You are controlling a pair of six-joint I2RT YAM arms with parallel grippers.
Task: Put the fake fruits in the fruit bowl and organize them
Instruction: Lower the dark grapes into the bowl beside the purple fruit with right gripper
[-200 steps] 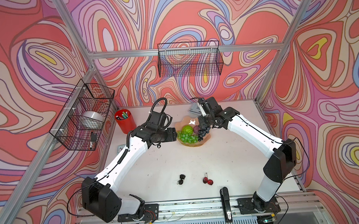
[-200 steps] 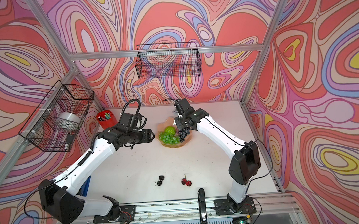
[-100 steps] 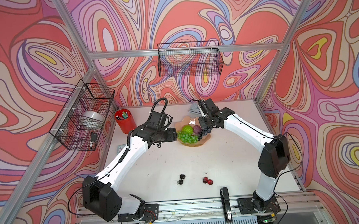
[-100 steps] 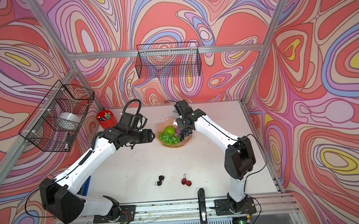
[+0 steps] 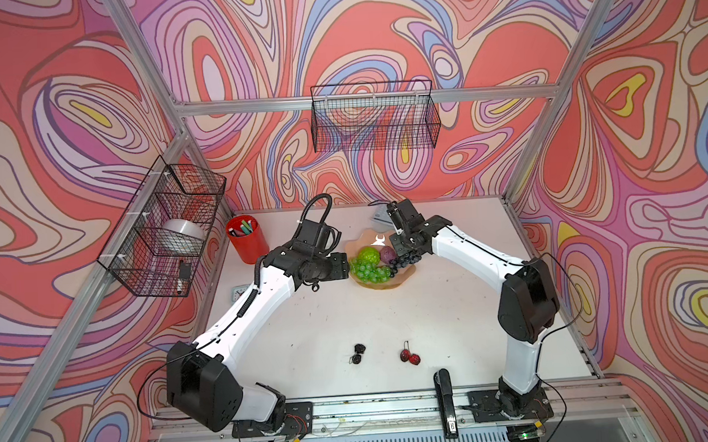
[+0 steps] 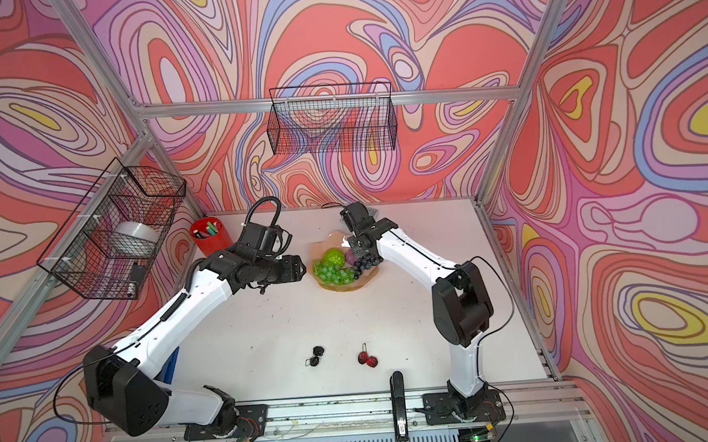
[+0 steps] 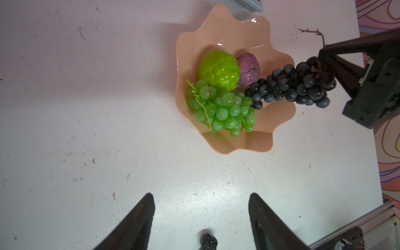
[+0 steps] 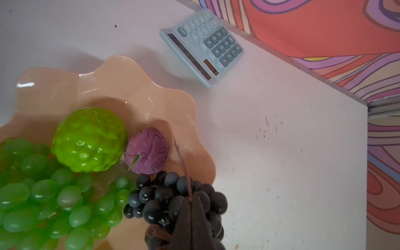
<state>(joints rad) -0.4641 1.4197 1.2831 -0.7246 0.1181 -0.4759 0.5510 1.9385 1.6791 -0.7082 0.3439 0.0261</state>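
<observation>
The peach-pink fruit bowl (image 5: 382,285) (image 6: 341,288) (image 7: 238,142) (image 8: 108,86) holds a green grape bunch (image 5: 369,272) (image 7: 220,110) (image 8: 43,205), a bumpy lime-green ball (image 5: 367,255) (image 7: 218,70) and a bumpy purple ball (image 5: 387,253) (image 7: 249,69) (image 8: 147,150). My right gripper (image 5: 403,248) (image 8: 191,198) is shut on the stem of the dark purple grape bunch (image 5: 406,260) (image 7: 292,84) (image 8: 160,199). The bunch's tip is inside the bowl and its thick end is over the right rim. My left gripper (image 5: 348,268) (image 7: 200,195) is open and empty, left of the bowl. A black cherry pair (image 5: 358,352) and a red cherry pair (image 5: 409,355) lie near the table's front.
A red pen cup (image 5: 247,238) stands at the back left and a blue calculator (image 8: 202,46) lies behind the bowl. A black stapler (image 5: 447,404) rests on the front rail. Wire baskets (image 5: 374,117) hang on the back and left walls.
The right arm's elbow has swung inward, and the dark grape bunch has settled from hanging to lying across the bowl's right rim. The left arm has not moved.
</observation>
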